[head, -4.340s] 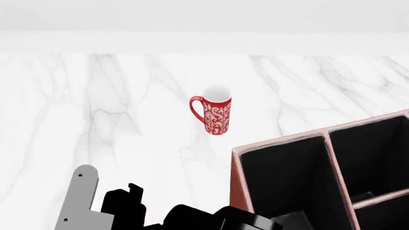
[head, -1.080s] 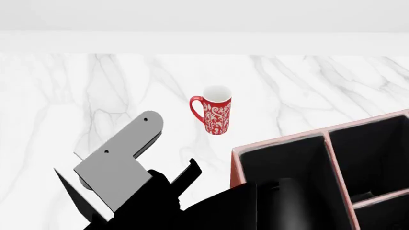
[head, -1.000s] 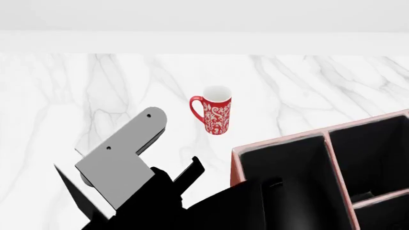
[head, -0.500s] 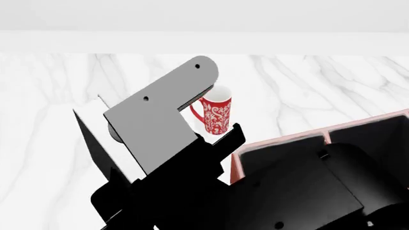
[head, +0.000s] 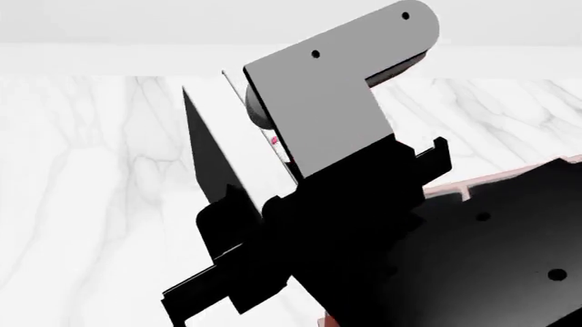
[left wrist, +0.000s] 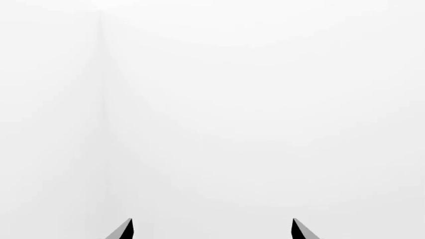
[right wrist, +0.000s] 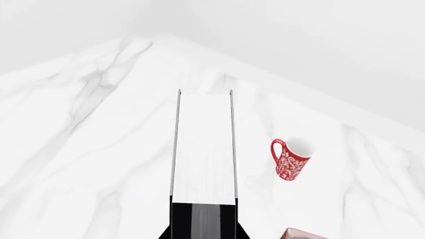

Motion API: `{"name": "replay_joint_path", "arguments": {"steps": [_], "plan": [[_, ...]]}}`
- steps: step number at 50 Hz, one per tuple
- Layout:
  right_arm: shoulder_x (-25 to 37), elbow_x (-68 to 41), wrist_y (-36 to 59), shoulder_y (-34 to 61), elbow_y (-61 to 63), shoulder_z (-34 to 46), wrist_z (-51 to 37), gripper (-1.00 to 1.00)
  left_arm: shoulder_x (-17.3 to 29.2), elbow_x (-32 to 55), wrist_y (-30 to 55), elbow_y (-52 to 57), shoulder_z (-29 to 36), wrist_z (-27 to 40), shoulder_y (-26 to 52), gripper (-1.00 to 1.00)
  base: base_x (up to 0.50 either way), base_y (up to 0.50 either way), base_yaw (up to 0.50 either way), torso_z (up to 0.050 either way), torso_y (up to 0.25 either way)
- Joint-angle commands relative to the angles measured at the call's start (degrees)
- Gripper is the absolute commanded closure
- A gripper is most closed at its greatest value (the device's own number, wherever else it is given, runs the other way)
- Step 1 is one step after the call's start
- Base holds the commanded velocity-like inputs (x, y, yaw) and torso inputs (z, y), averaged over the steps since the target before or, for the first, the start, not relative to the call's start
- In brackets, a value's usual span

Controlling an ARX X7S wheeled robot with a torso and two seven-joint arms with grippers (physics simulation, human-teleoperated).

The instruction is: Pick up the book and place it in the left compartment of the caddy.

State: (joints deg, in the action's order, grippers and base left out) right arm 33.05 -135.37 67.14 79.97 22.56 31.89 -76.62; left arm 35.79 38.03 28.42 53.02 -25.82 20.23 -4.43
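White marble tabletop (right wrist: 79, 139) seen below, book (right wrist: 204, 149) clamped edge-on by right gripper (right wrist: 204, 219) and held raised left of caddy (right wrist: 302, 234), mug (right wrist: 290, 159) stood nearby, left gripper (left wrist: 211, 230) spread wide and empty.

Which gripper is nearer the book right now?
Right. The right gripper is shut on the book, lifted above the table. The left gripper faces only blank white, no book in its view.

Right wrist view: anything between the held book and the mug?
Nothing. In the right wrist view only bare marble countertop separates the book, clamped in the right tool, from the mug.
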Motion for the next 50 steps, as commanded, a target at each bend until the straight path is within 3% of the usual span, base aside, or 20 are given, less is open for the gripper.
{"name": "replay_joint_path", "arguments": {"steps": [1,50], "plan": [[5.4,-4.6,-2.3,4.9,-0.2,-0.5,-3.1,1.0,0.2,-0.3,0.1,-0.4,0.8,0.4,0.4,-1.0,0.0,0.0,0.0,0.0,0.0],[23.8,-7.1,-1.3,6.3,-2.4,0.3,-3.4,1.0,0.8,-0.8,-0.4,-0.3,1.6,1.4,-0.2,-1.0,0.0,0.0,0.0,0.0,0.001]]}}
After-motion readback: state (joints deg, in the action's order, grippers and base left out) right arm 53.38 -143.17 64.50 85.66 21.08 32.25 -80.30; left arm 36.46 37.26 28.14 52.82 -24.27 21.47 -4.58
